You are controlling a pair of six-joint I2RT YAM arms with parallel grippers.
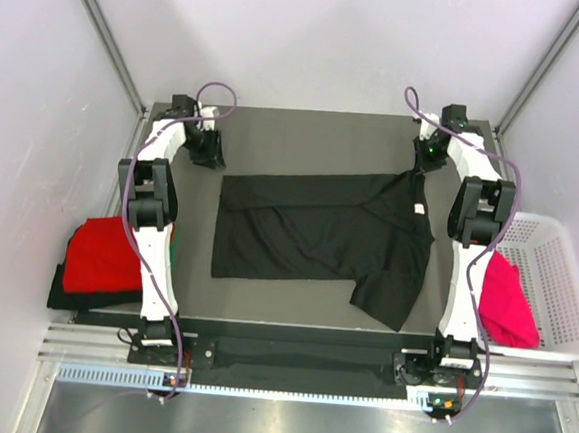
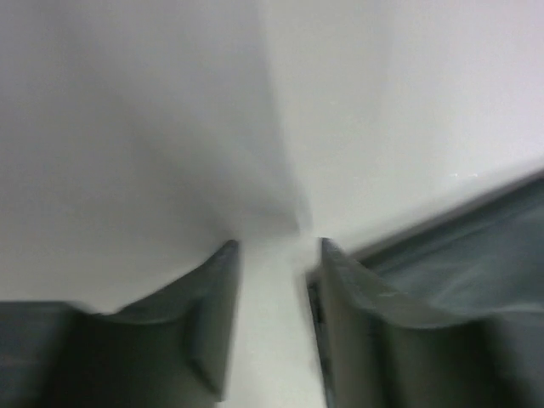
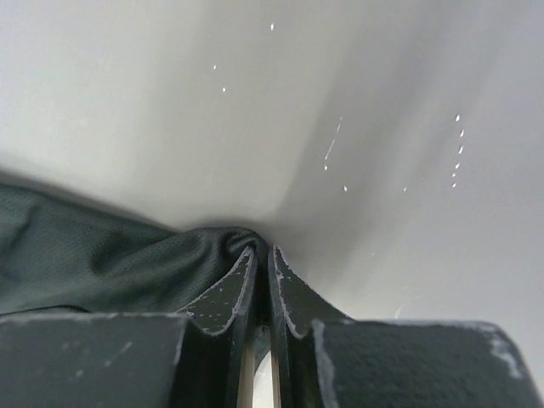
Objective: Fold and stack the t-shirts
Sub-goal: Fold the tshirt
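A black t-shirt (image 1: 318,234) lies spread across the dark table, its small white neck label (image 1: 419,208) near the right side. My right gripper (image 1: 426,162) is shut on a pinch of the black shirt's cloth (image 3: 153,259) at the far right and lifts it; its own point in the wrist view is at the fingertips (image 3: 262,252). My left gripper (image 1: 206,150) is open and empty at the far left, above the table; the wrist view (image 2: 276,248) shows bare table top between its fingers. A red shirt (image 1: 106,254) lies on a stack on the table's front left corner. A magenta-pink shirt (image 1: 509,299) lies in the basket.
A white plastic mesh basket (image 1: 565,288) stands off the table's right edge. The red shirt rests on dark cloth (image 1: 62,297) with a strip of green showing at its right edge. White walls close in behind and at both sides.
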